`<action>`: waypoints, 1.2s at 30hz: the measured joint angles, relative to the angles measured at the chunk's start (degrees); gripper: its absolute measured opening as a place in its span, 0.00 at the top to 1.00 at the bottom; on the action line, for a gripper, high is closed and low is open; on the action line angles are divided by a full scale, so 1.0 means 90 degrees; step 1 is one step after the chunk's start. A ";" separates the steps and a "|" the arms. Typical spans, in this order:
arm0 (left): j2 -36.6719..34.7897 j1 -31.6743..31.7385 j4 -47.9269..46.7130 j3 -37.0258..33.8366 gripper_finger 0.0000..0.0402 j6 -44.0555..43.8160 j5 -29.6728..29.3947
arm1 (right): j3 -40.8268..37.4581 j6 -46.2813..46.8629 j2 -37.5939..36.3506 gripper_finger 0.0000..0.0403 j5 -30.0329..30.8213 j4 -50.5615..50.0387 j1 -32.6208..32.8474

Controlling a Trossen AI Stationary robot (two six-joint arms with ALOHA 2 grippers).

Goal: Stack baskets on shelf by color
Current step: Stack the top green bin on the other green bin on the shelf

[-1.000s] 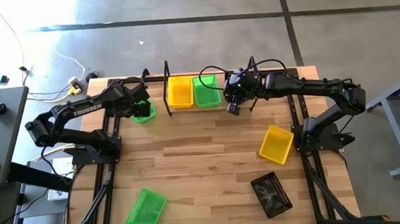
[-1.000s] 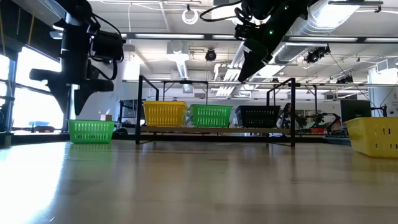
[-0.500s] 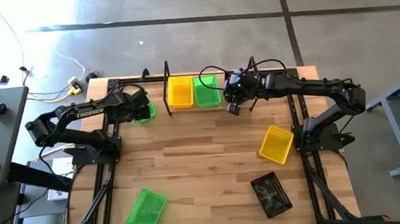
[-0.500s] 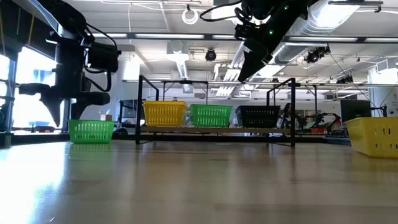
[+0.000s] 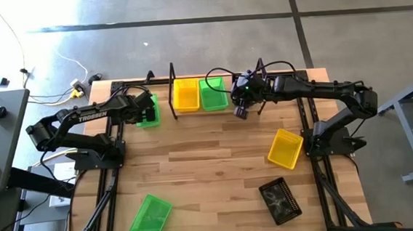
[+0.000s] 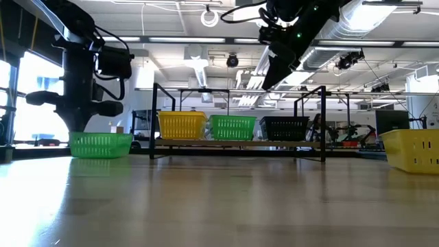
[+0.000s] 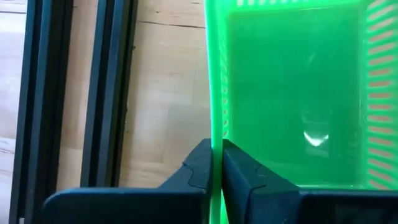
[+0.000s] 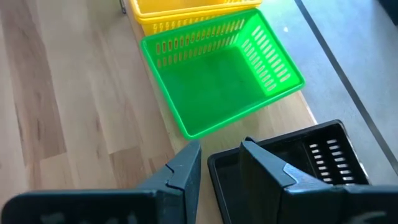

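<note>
My left gripper stands at the table's far left, shut on a green basket that sits on the table left of the shelf. On the shelf stand a yellow basket, a green one and a black one in a row. My right gripper hangs open high above the shelf, over the black basket, touching nothing. My left gripper pinches one side wall of the green basket at its rim, one finger inside the basket and one outside. The fingers come from above, pointing down. The basket stays upright with its bottom on the table.
On the open table lie a yellow basket at the right, a black basket at the near right and a green basket at the near left. The shelf's black uprights stand at its ends.
My left gripper has come down onto the green basket and shut on its side wall. The basket has turned a little on the table and now lies squarer to the table's edge.
</note>
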 joint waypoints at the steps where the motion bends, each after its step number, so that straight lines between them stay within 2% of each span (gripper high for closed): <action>1: 0.0000 0.0000 -0.0002 0.0000 0.98 0.0010 0.0001 | 0.0000 0.0000 0.0000 0.76 -0.0044 0.0000 0.0000; 5: -0.0037 0.0000 -0.0013 0.0000 0.96 0.0012 0.0040 | 0.0000 0.0000 0.0000 0.76 -0.0198 0.0000 0.0009; 9: -0.0337 -0.0012 -0.0023 0.0000 0.98 0.0116 0.0145 | 0.0000 -0.0011 0.0000 0.76 -0.0229 0.0000 0.0112; 18: -0.1666 -0.0013 -0.0194 0.0000 0.99 0.0273 0.0313 | 0.0000 -0.0014 0.0000 0.76 -0.0232 0.0001 0.0454; 25: -0.2740 -0.0015 -0.0212 0.0043 0.99 0.0713 0.0371 | 0.0000 0.0588 0.0000 0.76 -0.0233 0.0002 0.0864; 31: -0.3334 -0.0015 -0.0194 0.0633 0.99 0.1259 0.0357 | 0.0000 0.1290 0.0000 0.76 -0.0230 0.0002 0.1220; 36: -0.3456 -0.0015 -0.0173 0.1434 1.00 0.1798 0.0296 | 0.0000 0.1605 0.0000 0.76 -0.0056 0.0002 0.1572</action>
